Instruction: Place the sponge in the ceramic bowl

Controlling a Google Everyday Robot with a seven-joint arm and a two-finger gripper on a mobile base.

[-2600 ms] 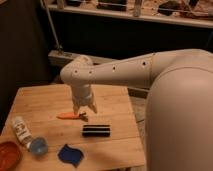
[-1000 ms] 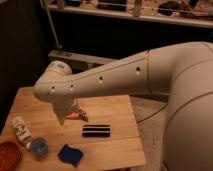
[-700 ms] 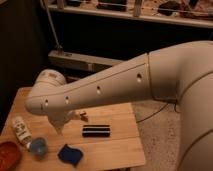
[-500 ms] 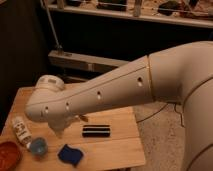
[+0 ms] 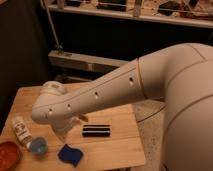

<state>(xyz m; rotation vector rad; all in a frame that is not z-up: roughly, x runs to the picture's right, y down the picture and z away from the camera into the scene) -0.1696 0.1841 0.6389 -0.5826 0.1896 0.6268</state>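
Nearest the camera, at the front edge of the wooden table [image 5: 125,146], the sponge [image 5: 70,155] lay flat on the wood, not in the ceramic bowl [image 5: 7,156]; the bowl sat at the left front corner, partly cut by the frame edge, well apart from the sponge; a light-blue cup [image 5: 37,146] stood between the two, with a white bottle [image 5: 21,131] lying just behind it. Next back, the gripper [image 5: 68,125] hung under the wrist of the white arm [image 5: 100,95], just behind the sponge and mostly masked by the arm; its jaws stood wide and nothing was seen held in them. A black bar [image 5: 96,131] lay just right of the gripper; dark shelving [image 5: 130,17] closed the far side. Judgement: step in hand was the approach to the sponge; to do it well, centre the jaws over the pad, span its narrower width, go down almost to the wood before closing since the pad is thin and soft; keep clear of the bar; on the carry, pass above the cup and let go low over the bowl's middle.
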